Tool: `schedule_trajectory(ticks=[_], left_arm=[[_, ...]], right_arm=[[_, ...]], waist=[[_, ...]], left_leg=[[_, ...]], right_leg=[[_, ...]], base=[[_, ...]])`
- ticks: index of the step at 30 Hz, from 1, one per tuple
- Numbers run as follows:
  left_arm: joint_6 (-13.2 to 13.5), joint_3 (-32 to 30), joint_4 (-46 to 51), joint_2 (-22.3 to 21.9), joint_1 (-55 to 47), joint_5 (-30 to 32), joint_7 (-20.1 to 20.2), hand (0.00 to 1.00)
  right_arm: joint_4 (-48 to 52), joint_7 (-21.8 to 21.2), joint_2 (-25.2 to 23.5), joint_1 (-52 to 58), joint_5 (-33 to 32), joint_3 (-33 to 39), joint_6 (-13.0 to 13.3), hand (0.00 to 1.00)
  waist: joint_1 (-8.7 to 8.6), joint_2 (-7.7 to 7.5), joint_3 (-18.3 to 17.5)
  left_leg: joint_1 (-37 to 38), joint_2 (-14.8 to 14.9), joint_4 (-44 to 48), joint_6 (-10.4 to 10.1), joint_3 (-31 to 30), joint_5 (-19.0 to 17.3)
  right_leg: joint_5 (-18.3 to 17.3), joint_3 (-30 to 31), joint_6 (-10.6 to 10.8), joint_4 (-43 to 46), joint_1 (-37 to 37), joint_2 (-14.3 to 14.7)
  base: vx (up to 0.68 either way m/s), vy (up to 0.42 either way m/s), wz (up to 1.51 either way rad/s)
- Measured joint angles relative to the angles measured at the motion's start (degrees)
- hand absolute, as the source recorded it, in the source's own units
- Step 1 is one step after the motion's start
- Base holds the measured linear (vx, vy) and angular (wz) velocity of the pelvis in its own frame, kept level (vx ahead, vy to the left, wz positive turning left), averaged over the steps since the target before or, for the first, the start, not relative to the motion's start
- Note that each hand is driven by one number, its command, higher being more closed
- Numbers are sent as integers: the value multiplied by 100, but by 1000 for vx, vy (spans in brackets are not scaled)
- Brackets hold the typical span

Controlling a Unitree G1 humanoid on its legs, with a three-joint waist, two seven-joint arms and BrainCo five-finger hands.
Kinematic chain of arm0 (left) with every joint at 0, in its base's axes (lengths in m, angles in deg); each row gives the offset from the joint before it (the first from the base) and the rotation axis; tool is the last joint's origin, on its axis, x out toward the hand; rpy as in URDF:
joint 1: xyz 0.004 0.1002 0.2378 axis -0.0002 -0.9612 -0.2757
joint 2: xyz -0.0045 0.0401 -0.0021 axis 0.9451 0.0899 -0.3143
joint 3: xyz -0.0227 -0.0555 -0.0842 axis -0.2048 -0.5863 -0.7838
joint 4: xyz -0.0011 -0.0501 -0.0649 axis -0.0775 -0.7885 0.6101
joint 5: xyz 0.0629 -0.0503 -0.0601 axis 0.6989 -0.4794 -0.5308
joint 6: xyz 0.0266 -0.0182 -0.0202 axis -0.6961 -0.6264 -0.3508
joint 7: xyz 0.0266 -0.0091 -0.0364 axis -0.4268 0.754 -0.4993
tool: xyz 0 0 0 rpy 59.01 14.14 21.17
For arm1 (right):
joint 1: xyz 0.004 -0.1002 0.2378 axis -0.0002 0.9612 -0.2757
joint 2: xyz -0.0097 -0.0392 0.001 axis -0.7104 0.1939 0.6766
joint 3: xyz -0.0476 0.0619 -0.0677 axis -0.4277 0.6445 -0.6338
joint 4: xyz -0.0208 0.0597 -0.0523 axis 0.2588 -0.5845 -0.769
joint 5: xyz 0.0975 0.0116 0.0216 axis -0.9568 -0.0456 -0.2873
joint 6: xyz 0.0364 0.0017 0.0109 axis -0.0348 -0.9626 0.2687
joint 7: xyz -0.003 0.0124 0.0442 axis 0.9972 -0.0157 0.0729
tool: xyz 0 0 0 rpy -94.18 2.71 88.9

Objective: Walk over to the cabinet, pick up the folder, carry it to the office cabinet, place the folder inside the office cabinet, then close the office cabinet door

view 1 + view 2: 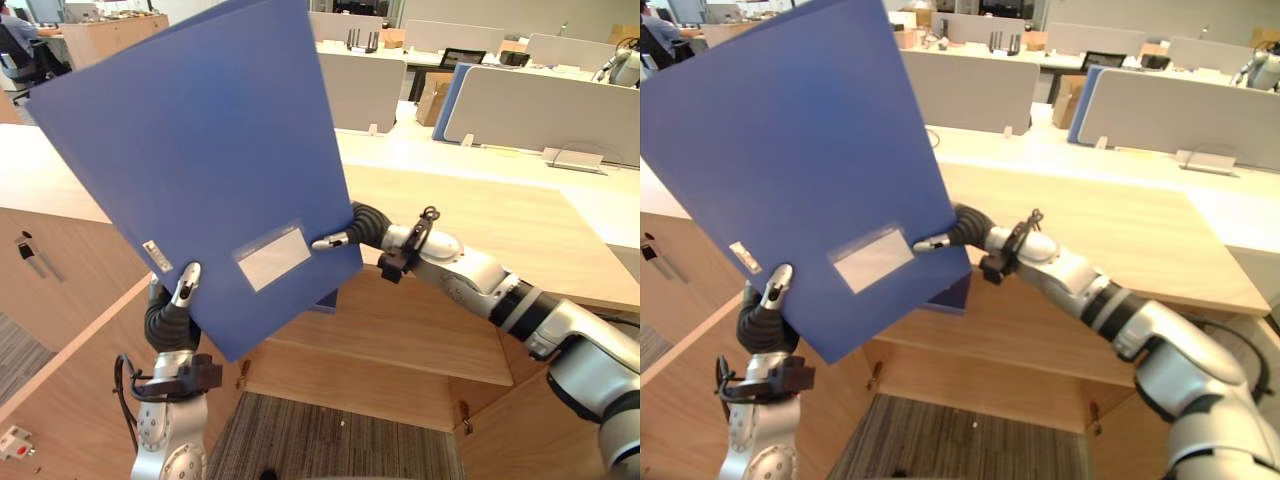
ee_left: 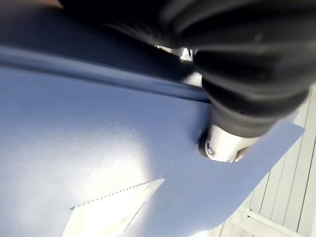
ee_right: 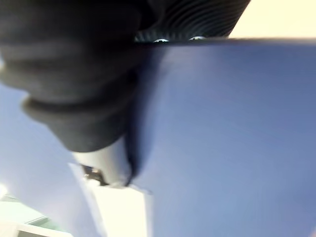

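Note:
A large blue folder with a clear label pocket is held up tilted in front of me, above the wooden cabinet. My left hand pinches its lower left edge, the thumb lying on the front face. My right hand grips the folder's right edge, its thumb pressed beside the label pocket. In both wrist views the blue cover lies close against each hand, with the thumb on it.
The wooden cabinet's top stretches to the right, with a lower shelf board and striped carpet below. Grey desk dividers stand behind. A person sits at a desk far left.

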Motion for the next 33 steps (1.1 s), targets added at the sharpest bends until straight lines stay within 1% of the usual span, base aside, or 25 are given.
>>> schedule_trajectory(ticks=[1, 4, 8, 11, 12, 14, 15, 16, 17, 18, 19, 20, 21, 22, 23, 24, 26, 27, 28, 29, 31, 32, 33], left_arm=[[3, 0, 0, 52, 9, 3, 0, 0], [23, 18, 0, 35, 61, -5, 20, 0], [121, 83, 0, 33, 178, -95, 184, 0], [233, 144, -82, 51, 256, -287, 498, 0], [297, 145, -285, 15, 277, -417, 617, 0], [319, 148, -827, 20, 271, -641, 948, 0], [245, 175, -1389, 39, 262, -697, 1299, 0], [45, 198, -1997, 2, 245, -766, 1611, 0], [-72, 202, -2330, -35, 240, -802, 1751, 0], [-285, 201, -2985, -158, 231, -820, 1957, 0], [-365, 190, -3332, -259, 227, -820, 2037, 0], [-509, 82, -4029, -508, 239, -821, 2115, 0], [-712, -172, -4728, -743, 279, -829, 2086, 0], [-821, -329, -5200, -815, 331, -861, 2021, 0], [-1025, -609, -6177, -837, 399, -878, 1850, 0], [-1181, -913, -6953, -830, 355, -864, 1688, 0], [-1316, -1214, -7757, -790, 142, -658, 1480, 0], [-1377, -1315, -8052, -765, 59, -589, 1404, 0], [-1437, -1462, -8345, -746, -40, -496, 1328, 0], [-1450, -1544, -8412, -750, -70, -486, 1306, 0], [-1512, -1829, -8614, -753, -83, -424, 1232, 0], [-1542, -1921, -8622, -752, -85, -400, 1211, 0], [-1578, -2095, -8631, -753, -84, -381, 1189, 0]], right_arm=[[136, -9, 91, 103, -7, 1, -31, 100], [267, -8, 160, 318, -42, 12, -27, 100], [269, -8, 159, 458, -45, 82, -62, 100], [277, -104, 34, 686, 66, 474, -95, 100], [283, -117, -41, 777, 238, 646, -107, 100], [299, -124, -95, 833, 619, 798, -130, 100], [483, -113, -93, 923, 1172, 1060, -155, 100], [871, -42, -97, 1072, 2014, 1444, -165, 100], [1114, -22, -117, 1164, 2428, 1672, -165, 100], [1564, 25, -258, 1326, 3136, 2124, -156, 100], [1741, 59, -360, 1374, 3543, 2283, -125, 100], [2037, 87, -469, 1467, 4426, 2407, -27, 100], [2252, 149, -584, 1657, 5009, 2554, 107, 100], [2331, 159, -653, 1747, 5118, 2627, 194, 100], [2601, 223, -835, 1974, 5300, 2745, 453, 100], [2951, 415, -950, 2172, 5667, 2745, 727, 100], [3209, 811, -898, 2419, 6609, 2695, 1243, 100], [3186, 1003, -819, 2458, 7164, 2559, 1413, 100], [2956, 1284, -603, 2466, 8035, 2175, 1533, 100], [2824, 1353, -520, 2465, 8362, 1993, 1558, 100], [2266, 1354, -229, 2487, 9366, 1290, 1566, 100], [2134, 1308, -158, 2520, 9565, 1127, 1567, 100], [1917, 1221, -42, 2616, 9824, 872, 1578, 100]], waist=[[13, 1, -53], [14, 8, -207], [12, 14, -277], [-3, 30, -293], [-8, 44, -308], [-41, 57, -314], [-85, 57, -314], [-113, 57, -314], [-127, 57, -313], [-189, 59, -312], [-235, 58, -314], [-282, 49, -321], [-317, 35, -323], [-356, 32, -319], [-416, 32, -312], [-470, 23, -308], [-514, -1, -289], [-527, -8, -287], [-486, -30, -273], [-461, -37, -264], [-357, -91, -228], [-331, -120, -207], [-300, -179, -154]], left_leg=[[-15, -1, 0, -1, -4, -1], [-83, 1, 2, -2, -24, 2], [-85, 7, 1, -8, -23, -1], [-85, 15, 1, -10, -7, -2], [-83, 29, 1, -7, 42, 1], [-73, 75, -1, -7, 122, 1], [-75, 86, -1, -7, 159, 1], [-78, 99, -2, -19, 227, -9], [-84, 109, -2, -26, 263, -16], [-87, 125, -3, -26, 318, -19], [-85, 142, -3, -19, 343, -17], [-71, 175, -3, -21, 422, -20], [-76, 192, -3, -28, 464, -25], [-84, 235, -3, -35, 467, -31], [-87, 282, -3, -63, 486, -53], [-85, 335, -2, -97, 529, -77], [-79, 412, -1, -129, 548, -98], [-76, 452, 0, -152, 550, -102], [-80, 519, 1, -189, 557, -100], [-84, 551, 1, -204, 556, -99], [-86, 669, 4, -279, 558, -110], [-90, 697, 25, -279, 558, -120], [-123, 739, 73, -281, 546, -149]], right_leg=[[-1, -1, 0, 0, -9, 0], [-2, 0, -1, 18, -43, 3], [-22, 5, -27, 49, -82, 2], [-41, 31, -32, 123, -132, -13], [-42, 77, -32, 145, -164, -16], [-41, 162, -31, 191, -219, -19], [-42, 195, -30, 216, -259, -23], [-43, 276, -32, 212, -314, -16], [-43, 313, -31, 212, -345, -12], [-41, 337, -29, 207, -370, -5], [-41, 360, -29, 206, -381, -3], [-39, 458, -29, 196, -410, 21], [-33, 494, -31, 175, -435, 50], [-32, 506, -36, 163, -442, 67], [-8, 551, -70, 103, -445, 122], [15, 609, -102, 39, -445, 179], [46, 622, -154, -17, -409, 267], [52, 630, -170, -49, -393, 314], [66, 637, -212, -102, -379, 391], [68, 639, -231, -113, -377, 427], [67, 664, -301, -147, -372, 546], [61, 669, -317, -148, -375, 578], [40, 670, -351, -144, -382, 645]], base=[[0, 0, 0], [0, 0, 0], [0, 0, 0], [-5, 4, -3], [-12, 10, -18], [-12, 5, -21], [-16, 4, -24], [-16, 7, -27], [-11, 6, -29], [-4, -1, -20], [5, -11, -27], [11, -16, -28], [9, -22, -26], [6, -27, -20], [12, -46, -21], [33, -62, -22], [56, -75, -8], [47, -89, -1], [20, -73, -1], [11, -88, -4], [-2, -75, -5], [2, -72, -4], [2, -73, -1]])
